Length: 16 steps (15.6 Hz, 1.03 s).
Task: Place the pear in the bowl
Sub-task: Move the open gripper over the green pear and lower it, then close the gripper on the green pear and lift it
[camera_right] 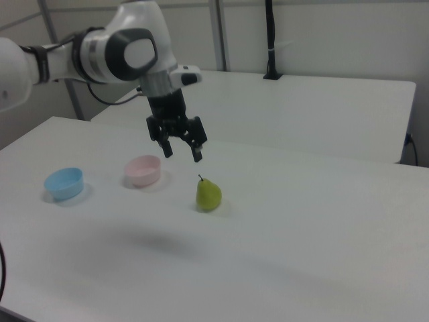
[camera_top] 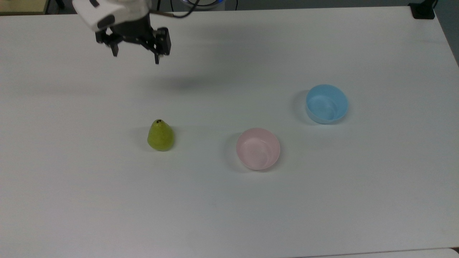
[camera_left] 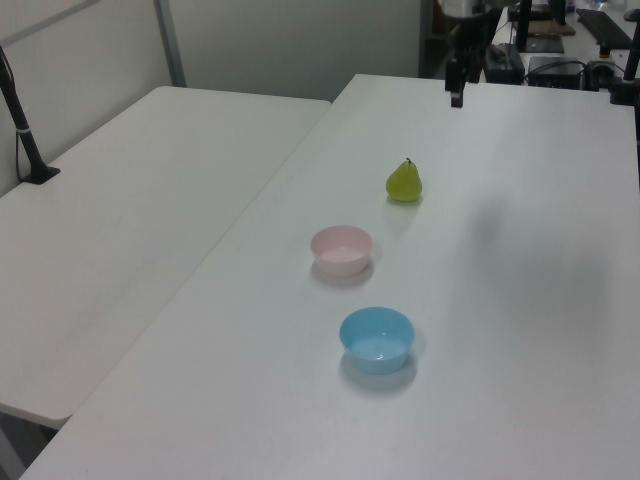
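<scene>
one gripper spread above upright pear

Bench: a wide, white, matte top carrying three small things, all resting directly on it.
Pear: yellow-green, upright on its broad end, dark stem on top; toward the top view's left of the bowls.
Pink bowl: pale pink with a whitish inside, open side up, near the pear but apart from it.
Blue bowl: light blue, open side up, near the pink bowl without touching it, toward the top view's right.
Second bench: white, butted against the first along the left view's left.
</scene>
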Tool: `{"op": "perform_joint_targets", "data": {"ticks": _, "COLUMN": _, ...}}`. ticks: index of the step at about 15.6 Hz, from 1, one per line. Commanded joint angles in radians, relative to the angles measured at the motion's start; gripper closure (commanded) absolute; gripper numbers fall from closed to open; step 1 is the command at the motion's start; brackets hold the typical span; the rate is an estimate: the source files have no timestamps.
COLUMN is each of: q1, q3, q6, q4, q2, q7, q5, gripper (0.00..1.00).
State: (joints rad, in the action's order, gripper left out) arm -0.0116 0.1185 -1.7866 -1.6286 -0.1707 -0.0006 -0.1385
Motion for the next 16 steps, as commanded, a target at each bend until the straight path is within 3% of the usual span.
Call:
{"op": "perform_joint_targets", "data": {"ticks": 1, "q1": -0.028, "q3": 0.007, "q6": -0.075, "q4": 0.056, "q2": -0.127, "q7": -0.007, "q5": 0.013, "gripper": 0.00}}
{"op": "perform_joint_targets", "data": {"ticks": 10, "q1": -0.042, "q3": 0.007, "q6": -0.321, "q4": 0.114, "q2": -0.375, "q7": -0.004, "q5": 0.007, "gripper": 0.00}}
{"op": "perform_joint_targets", "data": {"ticks": 16, "q1": -0.070, "q3": 0.004, "q6": -0.410, "q4": 0.121, "q2": -0.437, "q7": 0.001, "q5": 0.002, "gripper": 0.00}}
